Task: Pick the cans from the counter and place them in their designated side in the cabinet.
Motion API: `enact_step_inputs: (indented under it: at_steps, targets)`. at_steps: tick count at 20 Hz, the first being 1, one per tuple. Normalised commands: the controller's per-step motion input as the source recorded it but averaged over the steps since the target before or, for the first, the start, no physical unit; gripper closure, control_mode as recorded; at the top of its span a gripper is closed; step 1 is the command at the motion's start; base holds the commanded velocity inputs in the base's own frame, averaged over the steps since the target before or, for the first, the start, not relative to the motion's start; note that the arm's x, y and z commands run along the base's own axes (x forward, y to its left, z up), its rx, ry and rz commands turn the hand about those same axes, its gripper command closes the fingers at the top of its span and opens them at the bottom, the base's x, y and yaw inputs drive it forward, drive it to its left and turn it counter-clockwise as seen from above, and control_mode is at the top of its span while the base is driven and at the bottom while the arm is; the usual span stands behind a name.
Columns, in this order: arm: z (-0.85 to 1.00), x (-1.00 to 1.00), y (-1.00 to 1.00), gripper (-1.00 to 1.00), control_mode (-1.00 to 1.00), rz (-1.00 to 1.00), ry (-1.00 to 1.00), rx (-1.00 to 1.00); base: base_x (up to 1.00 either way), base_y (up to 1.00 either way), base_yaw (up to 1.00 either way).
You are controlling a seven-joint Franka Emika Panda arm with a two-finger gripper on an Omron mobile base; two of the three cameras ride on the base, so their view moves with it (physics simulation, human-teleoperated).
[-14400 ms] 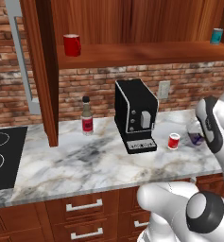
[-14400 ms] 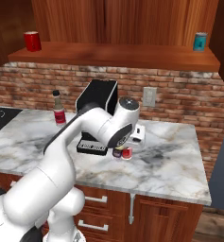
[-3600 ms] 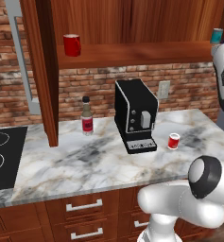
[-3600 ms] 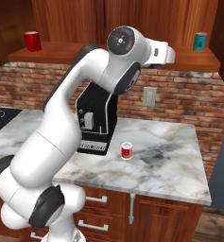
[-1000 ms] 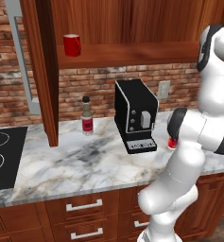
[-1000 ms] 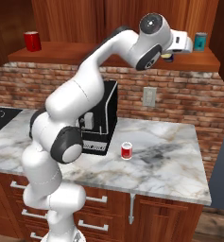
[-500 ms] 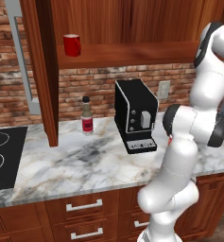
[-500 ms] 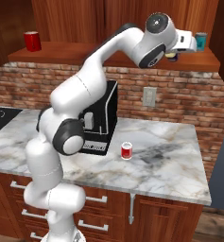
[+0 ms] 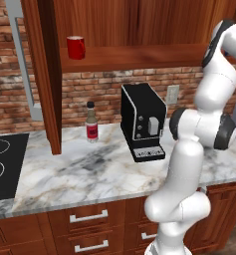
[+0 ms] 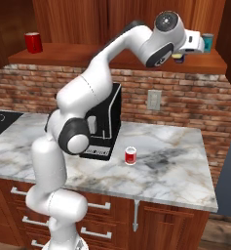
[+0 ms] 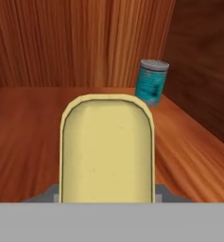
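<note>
In the left base view, a red mug (image 9: 75,47) is seen on the cabinet shelf (image 9: 139,56). In the right base view, the hand (image 10: 181,57) is clamped on the blue can (image 10: 178,58) beside the teal can (image 10: 207,42); the red can (image 10: 130,156) stands on the bench (image 10: 175,166). In the hand view, the yellow-topped blue can is held before the teal can.

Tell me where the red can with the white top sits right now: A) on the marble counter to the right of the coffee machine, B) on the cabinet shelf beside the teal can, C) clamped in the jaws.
A: the red can stands on the bare marble counter just right of the black coffee machine, while the gripper is up at the cabinet shelf near the teal can.
</note>
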Motion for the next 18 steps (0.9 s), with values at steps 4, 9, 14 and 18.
enact_step_inputs:
  at_steps: [4, 9, 14, 18]
  targets:
    - [0.0, 0.16, 0.0, 1.0, -1.0, 0.04, 0.01, 0.03, 0.0, 0.0, 0.0]
    - [-0.03, 0.16, -0.01, 1.0, -1.0, 0.04, 0.01, 0.02, 0.0, 0.0, 0.0]
    - [-0.1, 0.19, -0.02, 1.0, -1.0, 0.04, 0.0, 0.0, 0.0, 0.0, 0.0]
    - [-0.15, 0.22, 0.0, 1.0, -1.0, 0.03, 0.01, 0.0, 0.0, 0.0, 0.0]
